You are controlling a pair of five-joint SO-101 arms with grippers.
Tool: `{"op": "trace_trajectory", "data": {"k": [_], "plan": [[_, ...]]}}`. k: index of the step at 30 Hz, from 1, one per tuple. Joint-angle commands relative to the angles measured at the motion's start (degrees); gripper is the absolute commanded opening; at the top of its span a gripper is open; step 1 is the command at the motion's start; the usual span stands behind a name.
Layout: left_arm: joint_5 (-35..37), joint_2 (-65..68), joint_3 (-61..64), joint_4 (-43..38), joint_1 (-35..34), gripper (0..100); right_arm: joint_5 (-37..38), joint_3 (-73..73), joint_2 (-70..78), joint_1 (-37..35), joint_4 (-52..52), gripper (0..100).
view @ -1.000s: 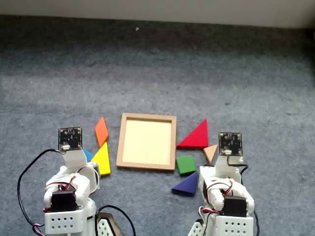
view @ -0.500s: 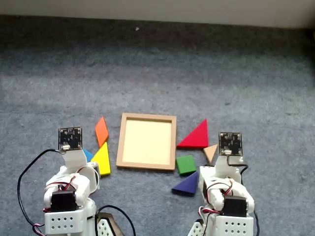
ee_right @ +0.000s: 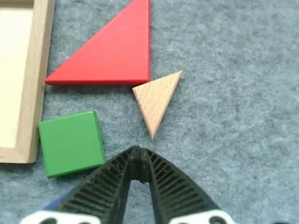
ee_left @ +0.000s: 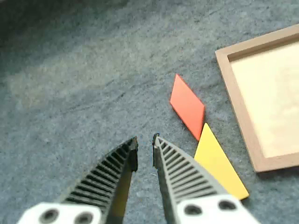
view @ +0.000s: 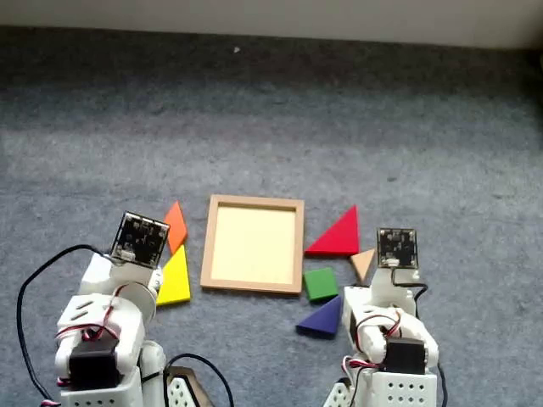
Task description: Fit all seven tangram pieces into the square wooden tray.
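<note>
**Tray.** The square wooden tray [view: 206, 246] lies flat on the grey carpeted surface [view: 339, 119], between the two arms. Its pale inner floor is bare. Every visible piece lies outside it on the carpet.

**Left side of tray.**
- The orange parallelogram piece [ee_left: 188, 106] lies near the tray rim but apart from it.
- The yellow triangular piece [ee_left: 217, 161] lies just beside the parallelogram. One of its corners meets or almost meets the parallelogram's edge.
- The left gripper [ee_left: 144, 142] is positioned over bare carpet near these two pieces. Its fingers stand slightly apart with a narrow gap between them, and they grip nothing.

**Right side of tray.**
- The large red triangular piece [ee_right: 114, 51] lies with one corner close to the tray rim.
- The small natural-wood triangular piece [ee_right: 156, 100] has one corner at the red triangle's edge.
- The green square piece [ee_right: 71, 142] lies just beside the tray's corner.
- The dark blue triangular piece [view: 322, 317] lies near the green square, towards the right arm's base.
- The right gripper [ee_right: 138, 154] is positioned over the carpet between the green square and the wood triangle. Its fingertips are pressed together and empty.
</note>
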Motion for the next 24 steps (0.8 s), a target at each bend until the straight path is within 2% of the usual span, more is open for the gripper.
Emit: {"op": "trace_trajectory", "data": {"k": [1,5,11,14,17,24], "plan": [[-1.85,0.84,-6.46,-0.35,-0.13,8,0.53,8.57,-0.66,0.57,0.40,0.9],[-5.19,6.11,-11.47,4.40,-0.13,8,0.53,8.57,-0.66,0.57,0.40,0.9],[-7.30,29.41,-22.99,7.74,0.04,8,0.53,8.57,-0.66,0.57,0.40,0.9],[-7.38,37.85,-27.03,10.46,2.59,15,0.53,8.57,-0.66,0.57,0.40,0.9],[-7.21,41.01,-27.82,12.13,6.37,24,0.53,8.57,-0.66,0.57,0.40,0.9],[-5.89,41.89,-23.16,11.34,12.97,25,0.53,8.57,-0.66,0.57,0.40,0.9]]}}
